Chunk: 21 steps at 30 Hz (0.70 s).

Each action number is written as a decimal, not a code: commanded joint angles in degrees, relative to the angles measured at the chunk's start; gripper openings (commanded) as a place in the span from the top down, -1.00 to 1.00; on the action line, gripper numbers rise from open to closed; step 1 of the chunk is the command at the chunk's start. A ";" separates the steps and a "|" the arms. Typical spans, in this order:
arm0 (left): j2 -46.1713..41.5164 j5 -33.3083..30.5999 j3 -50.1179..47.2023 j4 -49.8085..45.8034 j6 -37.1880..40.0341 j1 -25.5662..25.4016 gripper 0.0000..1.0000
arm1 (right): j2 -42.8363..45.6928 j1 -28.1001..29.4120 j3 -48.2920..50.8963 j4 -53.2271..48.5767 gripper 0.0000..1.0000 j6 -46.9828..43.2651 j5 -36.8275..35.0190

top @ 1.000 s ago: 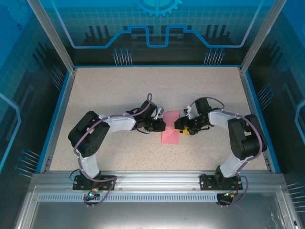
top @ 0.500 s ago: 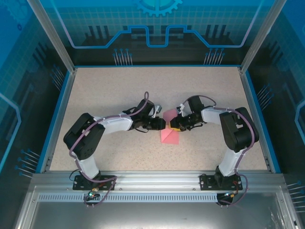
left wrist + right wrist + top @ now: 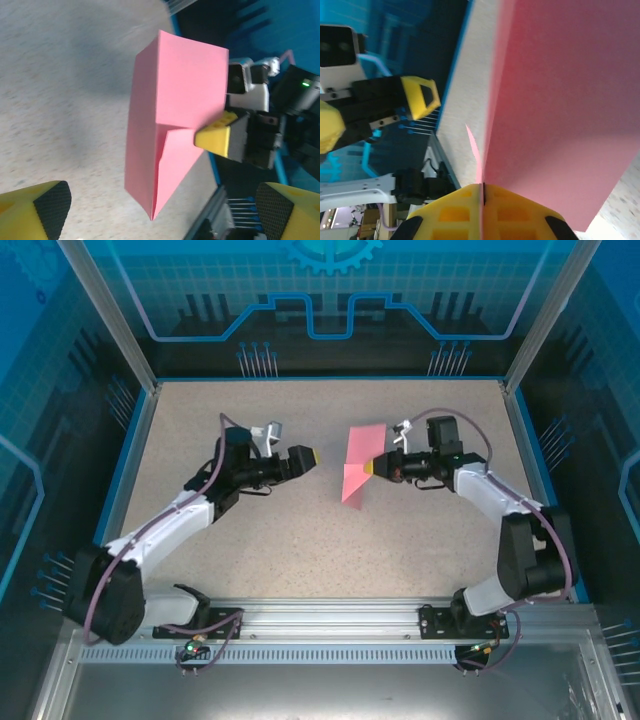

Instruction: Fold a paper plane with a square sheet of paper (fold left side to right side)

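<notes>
- The thin pink-red folded sheet of paper (image 3: pixel 357 468) is held up over the middle of the desk. It hangs in the air from the right jaws, and a pointed flap is folded on one face.
- The right jaws are pinched tight on its right edge.
- The left jaws are wide apart and hold nothing. They are a little way to the left of the paper.
- The speckled beige desk (image 3: pixel 300 540) has a soft grey shadow on it near the paper.
- Blue walls (image 3: pixel 330 290) and a grey metal frame (image 3: pixel 110 320) stand around the desk.
- The paper's bottom tip does not touch the desk.
</notes>
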State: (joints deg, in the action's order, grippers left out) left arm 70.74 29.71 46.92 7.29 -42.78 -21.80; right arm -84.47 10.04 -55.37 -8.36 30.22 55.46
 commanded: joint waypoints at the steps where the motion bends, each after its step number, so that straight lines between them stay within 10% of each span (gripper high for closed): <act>1: -2.86 6.50 1.87 5.54 -4.65 0.09 -0.97 | 3.20 -0.16 -4.68 5.57 0.93 6.29 7.97; 13: -0.77 10.34 5.62 17.70 -10.89 -3.35 -0.93 | 5.37 7.21 -15.54 7.15 0.90 12.10 7.78; 21: -1.37 9.16 6.32 20.39 -12.51 -4.61 -0.44 | 4.63 10.22 -15.46 13.27 0.89 17.63 6.99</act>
State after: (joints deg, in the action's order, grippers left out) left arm 69.76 38.06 50.98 24.47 -54.65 -25.78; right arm -79.15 19.18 -69.60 1.37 44.84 61.98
